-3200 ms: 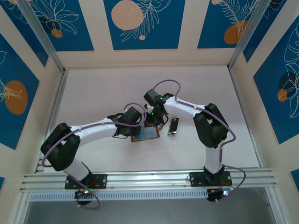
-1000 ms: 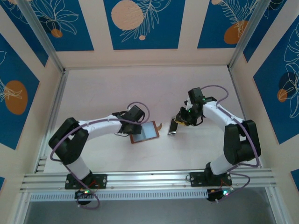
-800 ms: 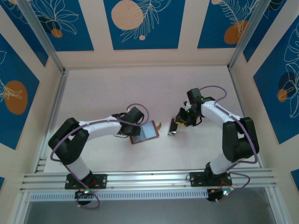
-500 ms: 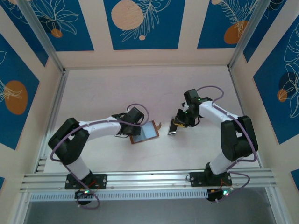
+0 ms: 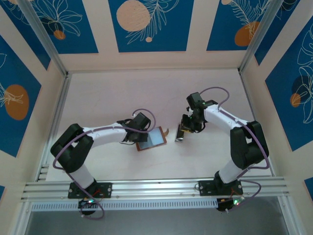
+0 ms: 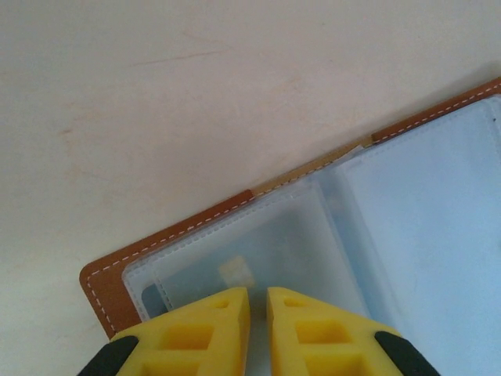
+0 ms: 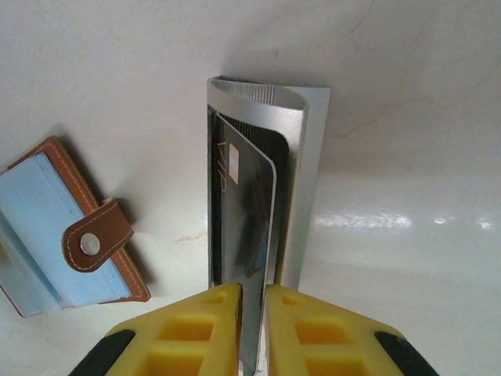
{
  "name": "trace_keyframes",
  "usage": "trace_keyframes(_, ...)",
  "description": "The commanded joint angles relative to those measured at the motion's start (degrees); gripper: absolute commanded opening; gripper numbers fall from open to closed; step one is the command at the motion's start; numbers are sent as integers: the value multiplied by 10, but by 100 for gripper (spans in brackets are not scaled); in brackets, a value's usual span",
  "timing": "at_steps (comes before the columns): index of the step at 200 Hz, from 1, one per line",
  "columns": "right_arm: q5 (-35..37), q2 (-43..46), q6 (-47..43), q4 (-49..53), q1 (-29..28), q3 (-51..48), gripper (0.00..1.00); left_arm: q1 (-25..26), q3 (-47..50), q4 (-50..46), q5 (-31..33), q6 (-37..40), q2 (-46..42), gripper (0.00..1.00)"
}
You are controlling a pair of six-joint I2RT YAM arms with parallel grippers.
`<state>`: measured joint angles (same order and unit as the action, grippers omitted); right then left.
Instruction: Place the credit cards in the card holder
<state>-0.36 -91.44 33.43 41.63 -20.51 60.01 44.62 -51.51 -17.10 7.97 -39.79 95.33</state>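
Observation:
The brown leather card holder (image 5: 153,138) lies open on the table with its clear sleeves up. My left gripper (image 6: 258,293) is nearly shut over it, resting over a clear sleeve (image 6: 313,235) near the stitched brown edge (image 6: 188,222). To the right, a narrow silvery case (image 7: 307,172) lies on the table with a dark credit card (image 7: 249,205) sticking out of it. My right gripper (image 7: 253,293) is closing on that card's near edge. In the top view it (image 5: 185,127) sits over the case (image 5: 179,135). The holder's snap flap (image 7: 95,241) faces the case.
Pale walls with blue panels close in the table on three sides. An aluminium rail (image 5: 156,187) runs along the near edge by both arm bases. Bare tabletop (image 5: 122,93) stretches behind the two grippers.
My right gripper has moved right over the silvery case and is closing on the credit card. The left gripper and the card holder have stayed put.

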Motion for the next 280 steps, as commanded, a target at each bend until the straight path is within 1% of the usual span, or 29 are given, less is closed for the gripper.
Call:
trace_keyframes(1,1,-4,2,20,-6,16,16,4,20,-24,-13,-6,17,15)
trace_keyframes(46,4,-20,1,23,-17,30,13,4,20,-21,-15,-7,17,15)
trace_keyframes(68,32,-30,3,41,-26,45,13,4,20,-21,-14,-7,18,15)
trace_keyframes(105,22,-18,0,35,-33,46,12,4,22,-20,-15,-8,20,14)
trace_keyframes(132,4,-14,-4,35,-30,47,7,4,23,-19,-15,-9,20,15)
trace_keyframes(161,3,-9,-4,40,-29,52,6,5,23,-20,-15,-8,17,14)
trace_keyframes(190,8,-3,-6,52,-26,63,0,5,23,-23,-13,-8,15,14)
trace_keyframes(236,-3,23,-9,56,-14,57,0,5,24,-21,-13,-9,18,14)
trace_keyframes(280,-20,22,-12,52,4,52,0,4,20,-21,-13,-8,19,14)
